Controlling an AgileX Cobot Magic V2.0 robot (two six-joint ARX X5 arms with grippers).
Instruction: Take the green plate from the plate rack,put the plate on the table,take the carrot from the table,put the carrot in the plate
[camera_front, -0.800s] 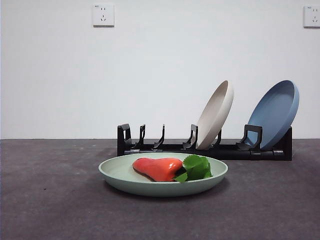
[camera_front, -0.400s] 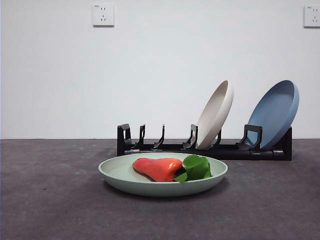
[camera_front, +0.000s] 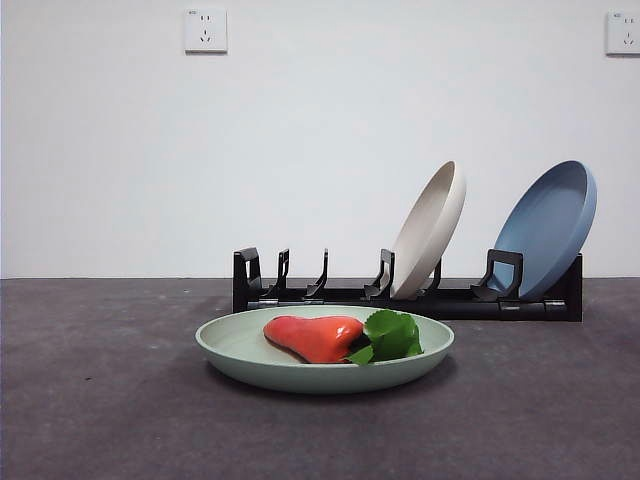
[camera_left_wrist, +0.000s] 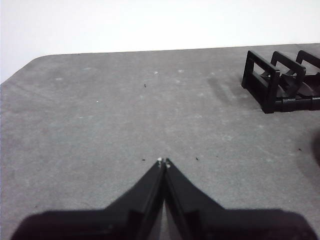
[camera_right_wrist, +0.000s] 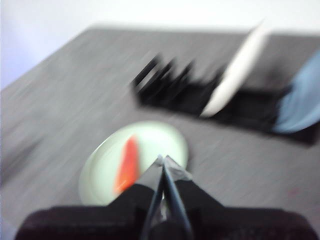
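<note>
We see the carrot (camera_front: 316, 337) lying in the green plate (camera_front: 235, 350), which sits flat on the table (camera_front: 90, 400) just in front of the rack (camera_front: 300, 292); the task looks finished to us. The left gripper (camera_left_wrist: 163, 162) hangs over bare table beside the rack's end, jaws pressed together, holding nothing; the right gripper (camera_right_wrist: 162, 160) sits above the plate, its view smeared, jaws closed and empty. What could go wrong now is small, we think; if the right arm dips or sweeps low, it could clip the plate's rim and tip the carrot out; a swing toward the rack could knock the beige plate (camera_front: 432, 228) or blue plate (camera_front: 550, 228) off their prongs.
</note>
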